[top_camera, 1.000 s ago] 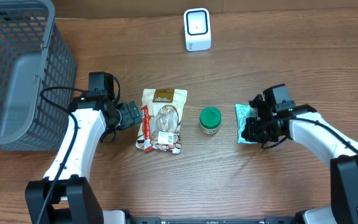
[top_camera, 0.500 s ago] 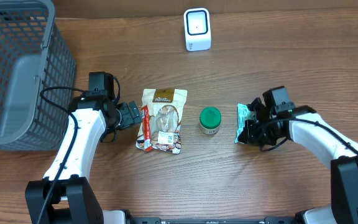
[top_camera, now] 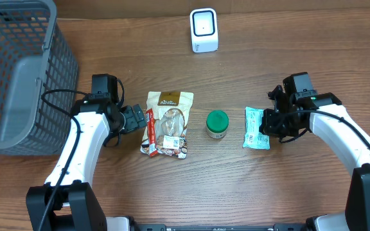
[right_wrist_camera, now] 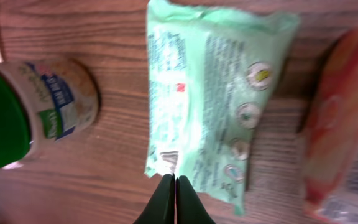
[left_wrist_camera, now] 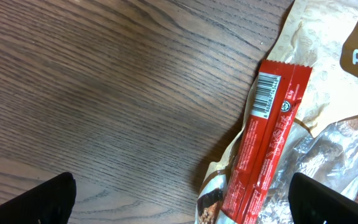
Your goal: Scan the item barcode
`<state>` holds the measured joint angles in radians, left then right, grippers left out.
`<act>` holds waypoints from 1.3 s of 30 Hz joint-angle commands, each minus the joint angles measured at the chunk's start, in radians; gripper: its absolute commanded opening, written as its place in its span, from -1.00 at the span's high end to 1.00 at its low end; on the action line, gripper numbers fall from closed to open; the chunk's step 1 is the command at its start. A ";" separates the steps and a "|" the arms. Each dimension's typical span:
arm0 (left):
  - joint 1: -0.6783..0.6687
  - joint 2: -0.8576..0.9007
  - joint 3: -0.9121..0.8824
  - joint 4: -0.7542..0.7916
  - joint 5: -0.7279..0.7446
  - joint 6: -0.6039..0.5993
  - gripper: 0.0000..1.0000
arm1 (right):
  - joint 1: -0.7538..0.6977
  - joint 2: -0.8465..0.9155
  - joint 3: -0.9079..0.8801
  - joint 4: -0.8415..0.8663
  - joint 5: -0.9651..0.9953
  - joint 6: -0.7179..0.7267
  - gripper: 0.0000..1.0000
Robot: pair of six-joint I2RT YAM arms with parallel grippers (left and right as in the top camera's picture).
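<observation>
A white barcode scanner [top_camera: 204,30] stands at the table's far edge. A beige snack bag [top_camera: 167,122] lies mid-table with a red bar [top_camera: 149,131] along its left side. The bar's barcode [left_wrist_camera: 267,93] faces up in the left wrist view. My left gripper [top_camera: 135,119] sits just left of the bag, open and empty, its fingertips [left_wrist_camera: 48,199] spread wide. A green-lidded jar [top_camera: 217,124] stands right of the bag. A mint-green packet [top_camera: 256,128] lies flat, print side up. My right gripper [top_camera: 273,122] is shut at that packet's [right_wrist_camera: 219,93] edge, with nothing seen between its fingers [right_wrist_camera: 174,186].
A grey mesh basket [top_camera: 18,70] fills the far left corner. In the right wrist view an orange-pink packet [right_wrist_camera: 340,124] lies just beyond the green one, and the jar [right_wrist_camera: 36,118] stands close on the other side.
The right gripper has drawn back to the right. The green packet, tilted up on edge half a second ago, now lies flat. The left arm has not moved.
</observation>
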<state>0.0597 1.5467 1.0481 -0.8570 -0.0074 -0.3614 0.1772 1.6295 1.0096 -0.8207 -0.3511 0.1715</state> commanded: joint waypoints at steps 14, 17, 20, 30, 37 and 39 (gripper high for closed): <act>-0.002 -0.004 0.015 0.001 -0.002 -0.009 -1.00 | -0.003 0.011 -0.180 0.182 0.102 0.015 0.92; -0.002 -0.004 0.015 0.001 -0.003 -0.009 -1.00 | -0.003 0.011 -0.177 0.180 0.106 0.015 0.92; -0.002 -0.004 0.015 0.001 -0.002 -0.009 -1.00 | -0.003 0.011 -0.146 0.161 0.066 0.015 0.92; -0.003 -0.004 0.015 0.001 -0.003 -0.009 -1.00 | -0.003 0.011 0.076 0.025 0.075 0.011 0.92; -0.003 -0.004 0.015 0.001 -0.003 -0.009 -1.00 | -0.003 0.011 0.034 0.106 0.193 0.012 0.93; -0.003 -0.004 0.015 0.001 -0.002 -0.009 -1.00 | -0.003 0.015 0.023 0.124 0.193 0.012 0.93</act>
<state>0.0597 1.5467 1.0481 -0.8570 -0.0074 -0.3614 0.1772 1.6413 1.0618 -0.7204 -0.1997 0.1829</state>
